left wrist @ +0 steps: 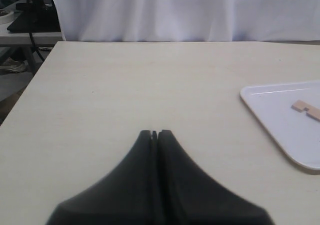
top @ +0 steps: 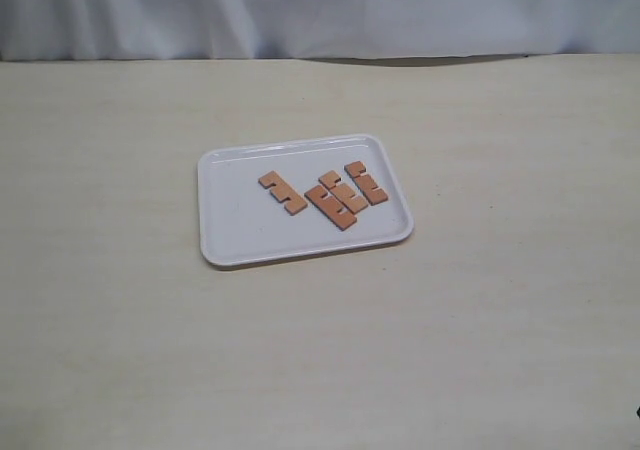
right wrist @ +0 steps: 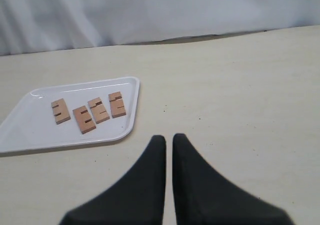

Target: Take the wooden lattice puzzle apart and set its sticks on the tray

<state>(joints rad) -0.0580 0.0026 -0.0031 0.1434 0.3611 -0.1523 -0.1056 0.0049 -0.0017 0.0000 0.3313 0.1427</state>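
Four flat reddish-brown notched wooden sticks (top: 332, 208) lie separated on the glossy white rectangular tray (top: 240, 225), mid-table. The left gripper (left wrist: 154, 133) and right gripper (right wrist: 169, 137) stand clear of the tray, jaws closed and empty. The table (top: 120, 340) is pale wood-grain, with a white curtain (top: 320, 10) behind it.

4 sticks (top: 331, 208), 1 tray (top: 225, 225), 1 table (top: 120, 330).

You had four separate reddish-brown notched sticks (top: 331, 207) lying flat in row on right half of glossy white tray (top: 225, 240); leftmost lay slightly apart.
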